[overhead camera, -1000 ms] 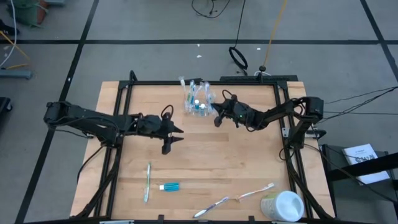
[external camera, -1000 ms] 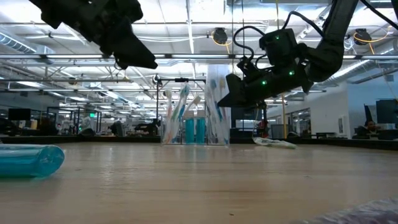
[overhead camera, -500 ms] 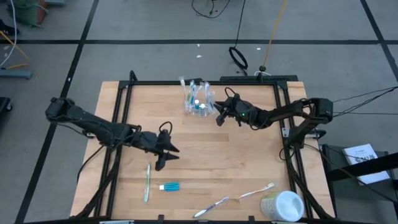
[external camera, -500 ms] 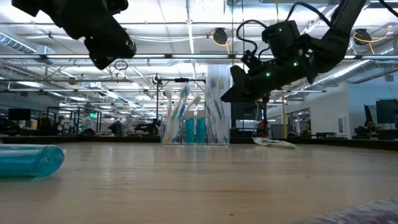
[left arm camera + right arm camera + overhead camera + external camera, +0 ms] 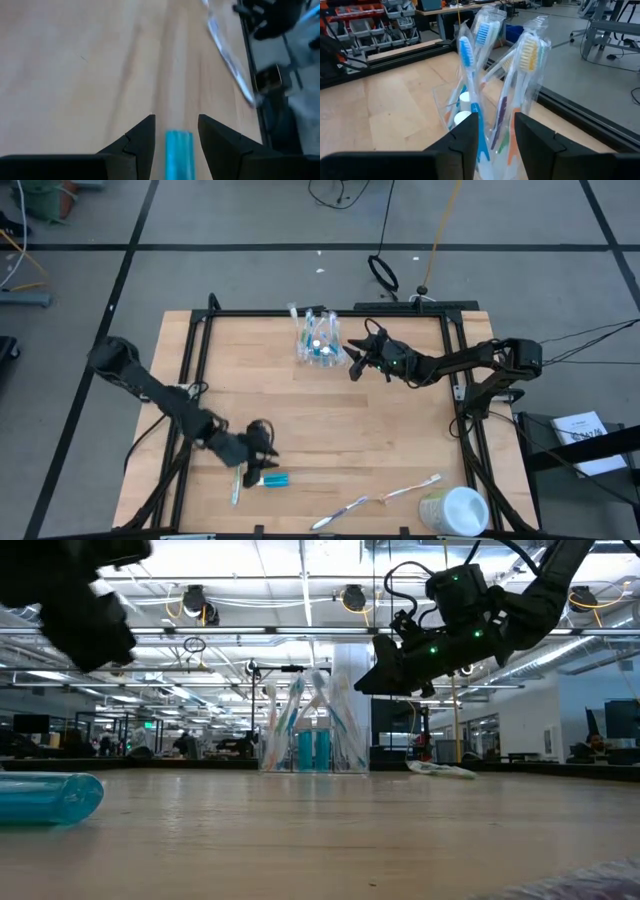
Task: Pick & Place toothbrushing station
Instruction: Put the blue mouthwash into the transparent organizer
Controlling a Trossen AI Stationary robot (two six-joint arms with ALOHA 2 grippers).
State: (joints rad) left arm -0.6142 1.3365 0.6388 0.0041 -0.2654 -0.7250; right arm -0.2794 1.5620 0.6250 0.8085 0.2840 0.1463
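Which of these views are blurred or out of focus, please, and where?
Left wrist view: the wooden table and the blue toothpaste tube between the left pincer fingers are smeared. Low view: the near blue tube is soft. Right wrist view: the wrapped toothbrushes are sharp.

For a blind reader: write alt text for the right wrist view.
The right pincer, open, faces a clear plastic cup crowded with wrapped toothbrushes standing bristles-up, two white toothpaste caps showing among them. The cup stands on a wooden table with a workshop behind.
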